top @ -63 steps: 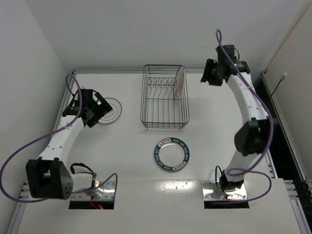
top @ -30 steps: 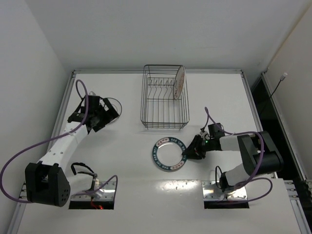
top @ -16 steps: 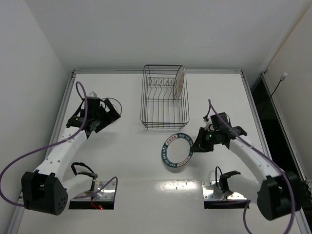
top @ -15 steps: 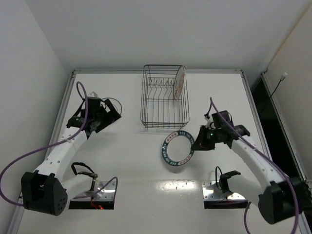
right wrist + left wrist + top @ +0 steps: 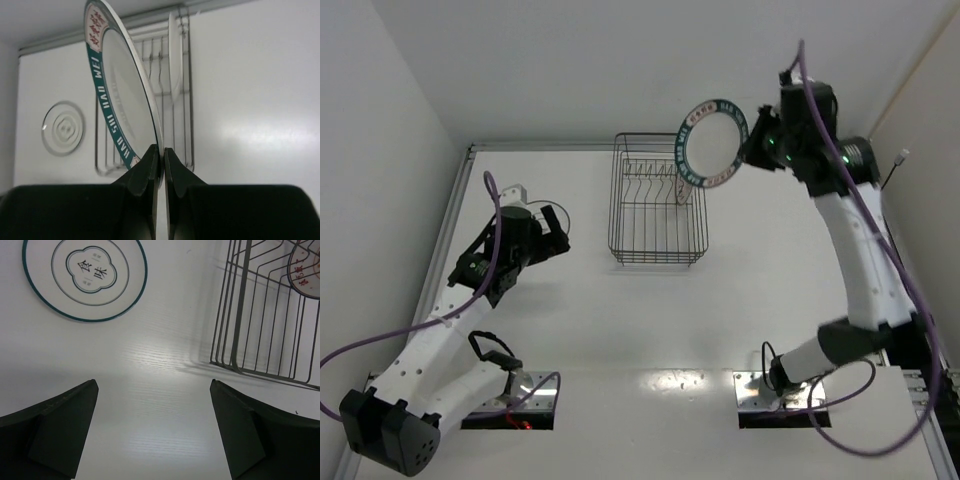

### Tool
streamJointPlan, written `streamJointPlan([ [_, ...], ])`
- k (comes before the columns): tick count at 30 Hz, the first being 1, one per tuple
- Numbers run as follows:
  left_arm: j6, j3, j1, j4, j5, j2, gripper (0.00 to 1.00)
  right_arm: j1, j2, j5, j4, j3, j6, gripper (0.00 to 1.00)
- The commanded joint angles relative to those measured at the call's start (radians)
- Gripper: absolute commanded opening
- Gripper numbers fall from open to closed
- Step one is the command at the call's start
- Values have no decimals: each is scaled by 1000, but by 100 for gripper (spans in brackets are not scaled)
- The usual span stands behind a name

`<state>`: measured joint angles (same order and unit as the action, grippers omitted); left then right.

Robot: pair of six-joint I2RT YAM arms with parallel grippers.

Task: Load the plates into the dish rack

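Note:
My right gripper [image 5: 748,150] is raised high and shut on the rim of the teal-rimmed plate [image 5: 713,143], which hangs on edge over the right rear of the dish rack [image 5: 656,262]. In the right wrist view the fingers pinch the teal-rimmed plate [image 5: 120,100] at its lower edge, with the rack [image 5: 184,120] below. The orange-centred plate [image 5: 685,192] stands upright in the rack's right side. The ringed plate [image 5: 85,277] lies flat on the table left of the rack [image 5: 243,305]. Near it, above the table, my left gripper [image 5: 153,385] is open and holds nothing.
White walls close in the table at the back and left. A raised rail [image 5: 640,146] runs along the far edge behind the rack. Both arm bases sit at the near edge, with purple cables looping beside them.
My right arm has picked the teal-rimmed plate off the table in front of the rack and carried it high over the rack's back right. The left arm has drawn back a little.

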<state>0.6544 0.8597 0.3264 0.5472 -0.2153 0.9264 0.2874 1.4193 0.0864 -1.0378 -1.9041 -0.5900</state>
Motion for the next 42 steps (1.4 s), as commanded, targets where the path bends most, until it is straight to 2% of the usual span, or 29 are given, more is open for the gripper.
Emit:
streamJointPlan([
  [1,-36,-7,13,19,-42,-20,94,36,249,260,73,-169,7,0],
  [3,-47,2,13,19,-42,-32,95,47,334,306,88,-280,31,0],
  [9,-87,2,13,30,-133,-41,100,56,568,401,160,-424,58,0],
  [17,-119,2,23,30,-165,-32,100,128,698,518,214,-460,58,0],
  [20,-143,2,33,30,-185,-32,100,173,739,628,214,-480,84,0],
  [34,-182,-16,51,39,-213,-32,100,274,802,877,183,-460,145,0],
  [38,-182,-16,51,48,-213,-52,100,285,780,921,223,-447,203,0],
  [42,-182,-25,51,48,-213,-61,100,285,780,902,225,-437,203,0],
])
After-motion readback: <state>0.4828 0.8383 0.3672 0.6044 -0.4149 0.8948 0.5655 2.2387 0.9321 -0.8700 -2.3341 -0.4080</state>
